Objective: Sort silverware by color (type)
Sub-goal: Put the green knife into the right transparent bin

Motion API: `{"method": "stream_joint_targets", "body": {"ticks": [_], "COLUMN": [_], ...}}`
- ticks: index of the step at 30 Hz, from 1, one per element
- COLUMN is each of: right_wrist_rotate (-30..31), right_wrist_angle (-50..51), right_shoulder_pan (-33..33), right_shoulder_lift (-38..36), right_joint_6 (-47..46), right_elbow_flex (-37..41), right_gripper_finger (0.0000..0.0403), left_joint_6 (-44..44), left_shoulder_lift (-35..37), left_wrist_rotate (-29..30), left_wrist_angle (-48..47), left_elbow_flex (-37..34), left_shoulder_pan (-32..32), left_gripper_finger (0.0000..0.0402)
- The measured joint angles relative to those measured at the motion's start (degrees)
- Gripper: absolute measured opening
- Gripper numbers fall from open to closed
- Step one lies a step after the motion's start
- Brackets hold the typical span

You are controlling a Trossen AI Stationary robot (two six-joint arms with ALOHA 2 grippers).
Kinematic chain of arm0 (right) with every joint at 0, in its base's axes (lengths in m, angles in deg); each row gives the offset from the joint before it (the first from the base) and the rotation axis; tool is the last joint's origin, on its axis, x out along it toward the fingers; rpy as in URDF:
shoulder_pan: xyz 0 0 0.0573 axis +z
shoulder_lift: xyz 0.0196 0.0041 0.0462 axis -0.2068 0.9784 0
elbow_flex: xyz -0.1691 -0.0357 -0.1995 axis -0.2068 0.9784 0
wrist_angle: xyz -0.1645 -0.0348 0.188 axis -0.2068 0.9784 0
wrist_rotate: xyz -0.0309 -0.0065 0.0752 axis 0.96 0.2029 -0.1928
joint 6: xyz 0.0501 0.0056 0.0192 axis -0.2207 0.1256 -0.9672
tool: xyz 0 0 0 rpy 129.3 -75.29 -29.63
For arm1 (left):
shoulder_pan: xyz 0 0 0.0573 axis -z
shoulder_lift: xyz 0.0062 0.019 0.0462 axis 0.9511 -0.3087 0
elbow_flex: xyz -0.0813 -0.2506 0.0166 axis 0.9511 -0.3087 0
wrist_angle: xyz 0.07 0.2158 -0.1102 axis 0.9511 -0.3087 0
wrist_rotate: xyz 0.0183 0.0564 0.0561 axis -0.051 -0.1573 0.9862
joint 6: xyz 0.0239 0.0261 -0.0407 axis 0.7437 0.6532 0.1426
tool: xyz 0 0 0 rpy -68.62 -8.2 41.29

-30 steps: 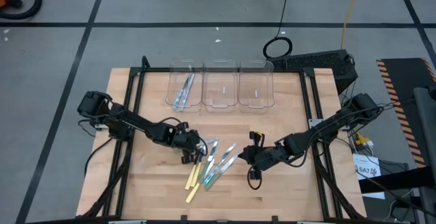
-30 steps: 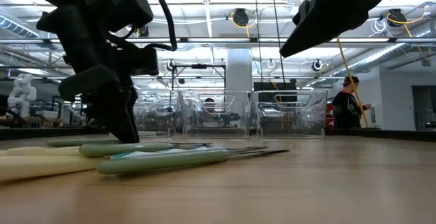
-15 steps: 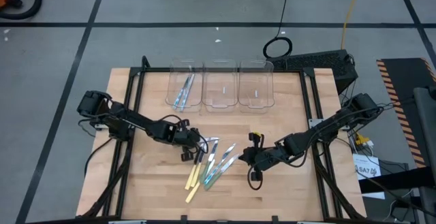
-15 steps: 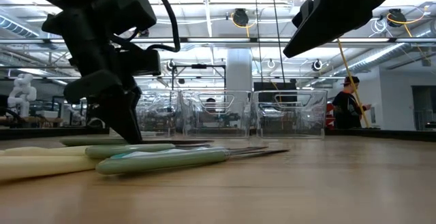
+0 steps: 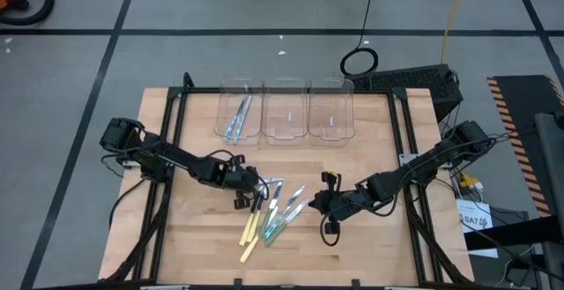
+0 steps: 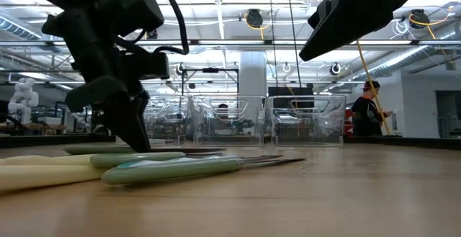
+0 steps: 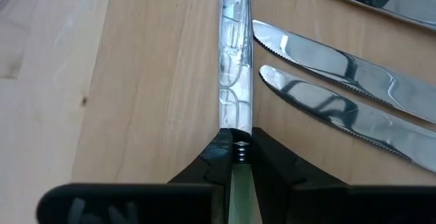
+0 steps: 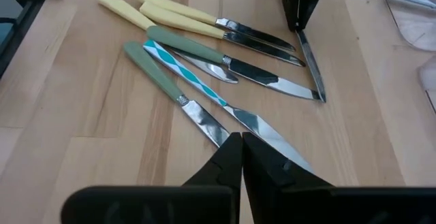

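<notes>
Several knives [image 5: 278, 209] lie in a loose heap on the wooden table [image 5: 370, 140]. Their handles are pale yellow [image 8: 167, 9], green [image 8: 157, 74] and blue-and-white striped [image 8: 184, 71]. At the heap's left side my left gripper [image 7: 237, 149] stands down at the table, shut on a green-handled knife [image 7: 235, 60]. To the right of the heap my right gripper [image 8: 240, 142] hangs shut above the table and holds nothing. Blue-handled utensils [image 5: 238, 116] lie in the left of three clear bins. My left gripper pinches the knife's green handle [image 7: 238, 180] at its blade end between its two fingers [image 7: 211, 163]. The fingers slant steeply down from the table's left side and lie along the knife. The knife lies flat, with its blade [image 7: 235, 81] on the wood, pointing away from the gripper.
Three clear bins [image 5: 285, 109] stand in a row at the table's far edge; the middle and right bins [image 5: 330, 109] hold nothing that I can see. Two other blades [image 7: 340, 94] lie close beside the held knife. Bare wood lies between the heap and the bins.
My left gripper has shut on the green-handled knife without shifting over the table. The knife has shifted a little. My right arm has kept still.
</notes>
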Motion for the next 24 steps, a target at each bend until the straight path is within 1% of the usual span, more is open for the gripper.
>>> {"method": "stream_joint_targets", "body": {"ticks": [4,8,11,16,24], "right_wrist_rotate": [0.0,0.01,0.0,0.02,0.03], "right_wrist_angle": [-0.13,-0.15,-0.15,-0.15,-0.13], "right_shoulder_pan": [0.0,-0.04,-0.04,-0.05,-0.04], "right_shoulder_lift": [0.0,0.0,0.0,0.0,0.0], "right_joint_6": [1.21,1.23,1.23,0.92,1.11], "right_elbow_flex": [0.0,0.0,0.0,0.0,0.0], "right_gripper_finger": [0.0009,0.0009,0.0009,0.0009,0.0009], "left_joint_6": [0.25,0.23,0.24,0.2,0.72], "left_shoulder_lift": [0.2,0.02,0.21,0.15,0.26], "left_wrist_rotate": [1.46,1.46,1.6,4.08,5.0], "left_wrist_angle": [-3.44,-8.15,-8.73,-10.81,-10.98], "left_elbow_flex": [2.14,5.53,7.7,9.11,11.4], "left_shoulder_pan": [0.44,1.66,2.95,4.91,5.42], "left_gripper_finger": [0.0043,0.0043,0.0043,0.0044,0.0044]}}
